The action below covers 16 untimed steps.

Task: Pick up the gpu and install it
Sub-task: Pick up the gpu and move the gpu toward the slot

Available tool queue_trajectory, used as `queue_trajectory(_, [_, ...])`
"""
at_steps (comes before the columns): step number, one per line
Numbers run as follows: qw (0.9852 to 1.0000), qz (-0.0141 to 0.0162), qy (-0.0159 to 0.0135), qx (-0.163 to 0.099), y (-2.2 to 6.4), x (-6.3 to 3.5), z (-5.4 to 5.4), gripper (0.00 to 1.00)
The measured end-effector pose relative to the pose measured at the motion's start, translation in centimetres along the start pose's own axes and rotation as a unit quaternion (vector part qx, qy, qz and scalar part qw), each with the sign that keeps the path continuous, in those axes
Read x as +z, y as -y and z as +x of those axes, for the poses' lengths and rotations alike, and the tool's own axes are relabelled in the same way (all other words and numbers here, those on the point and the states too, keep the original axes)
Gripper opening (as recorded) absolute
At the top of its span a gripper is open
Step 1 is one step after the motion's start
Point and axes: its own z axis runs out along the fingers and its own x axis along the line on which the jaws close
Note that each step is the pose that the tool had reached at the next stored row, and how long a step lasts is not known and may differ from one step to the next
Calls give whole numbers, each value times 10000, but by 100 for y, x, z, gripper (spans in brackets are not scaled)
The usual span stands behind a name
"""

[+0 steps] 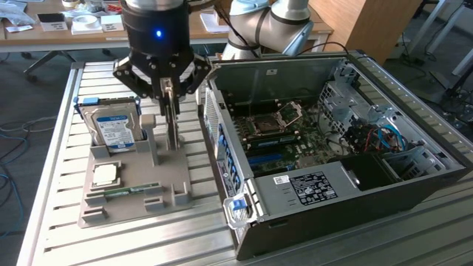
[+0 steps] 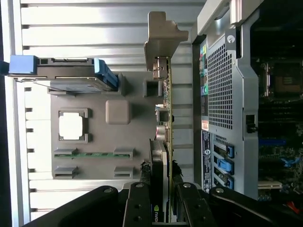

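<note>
The gpu (image 1: 173, 130) stands upright and edge-on over the grey parts holder (image 1: 137, 208), just beside the open computer case (image 1: 333, 166). My gripper (image 1: 171, 93) comes down from above and is shut on the card's upper edge. In the wrist view the gpu (image 2: 166, 118) runs away from my gripper (image 2: 163, 194) as a thin tan strip with a metal bracket at its far end, and a dark finger (image 2: 139, 201) presses on each side of it. Whether the card's lower edge still touches the holder cannot be told.
On the holder stand a silver hard drive (image 1: 112, 130) with blue rails, a processor chip (image 1: 106, 174) and a green memory stick (image 1: 126, 192). The case's motherboard (image 1: 284, 130) lies exposed. Everything rests on a slatted metal table (image 1: 59, 166), with desks behind.
</note>
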Motion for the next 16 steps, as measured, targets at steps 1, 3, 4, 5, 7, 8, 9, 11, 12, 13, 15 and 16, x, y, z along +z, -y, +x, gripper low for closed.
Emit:
queue_trajectory(1, [10000,-1,1,0,-2,-37,-1,27])
queue_trajectory(3, [10000,0,1,0,-4,-94,-2,27])
queue_trajectory(4, [10000,0,1,0,-5,-115,-2,27])
queue_trajectory(5, [10000,0,1,0,-6,-135,-2,27])
queue_trajectory(7, [10000,-1,1,0,-8,-179,-3,27])
queue_trajectory(8, [10000,0,1,0,-9,-199,-3,27])
queue_trajectory(9, [10000,-1,1,0,-10,-216,-3,27])
queue_trajectory(11, [10000,0,1,0,-11,-245,-4,27])
queue_trajectory(12, [10000,-1,1,0,-12,-256,-4,27])
queue_trajectory(13, [10000,-2,1,0,-12,-263,-4,27])
queue_trajectory(15, [10000,-2,1,0,-12,-266,-4,27])
queue_trajectory(16, [10000,-2,1,0,-13,-266,-4,27])
